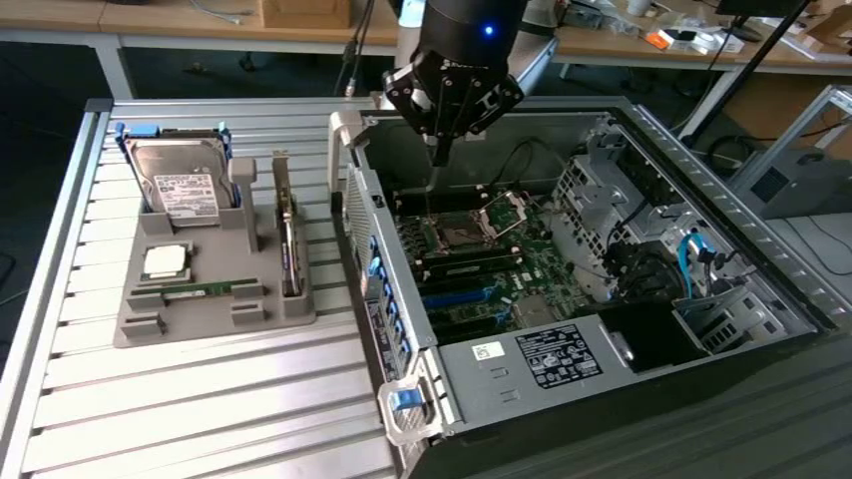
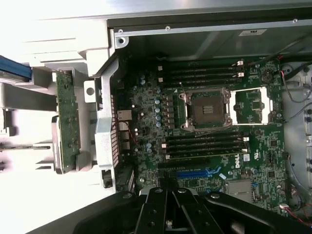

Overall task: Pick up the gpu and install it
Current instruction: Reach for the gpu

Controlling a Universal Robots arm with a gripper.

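The gpu [image 1: 286,238] stands on its long edge in a slot of the grey holder [image 1: 147,324], on the exterior view's left of the open computer case [image 1: 399,329]. In the wrist view the gpu [image 2: 67,122] appears edge-on as a narrow greenish-brown board beside the case's rear wall. My gripper [image 1: 434,165] hangs above the motherboard [image 1: 486,254] inside the case, near its back corner, well apart from the gpu. The fingers [image 2: 157,209] are pressed together, shut on nothing.
The holder also carries a silver hard drive [image 1: 180,185], a CPU [image 1: 164,261] and a green RAM stick [image 1: 200,290]. On the motherboard are an open CPU socket [image 2: 204,108], black RAM slots and a blue expansion slot [image 2: 195,173]. Cables and drive cages fill the case's far side.
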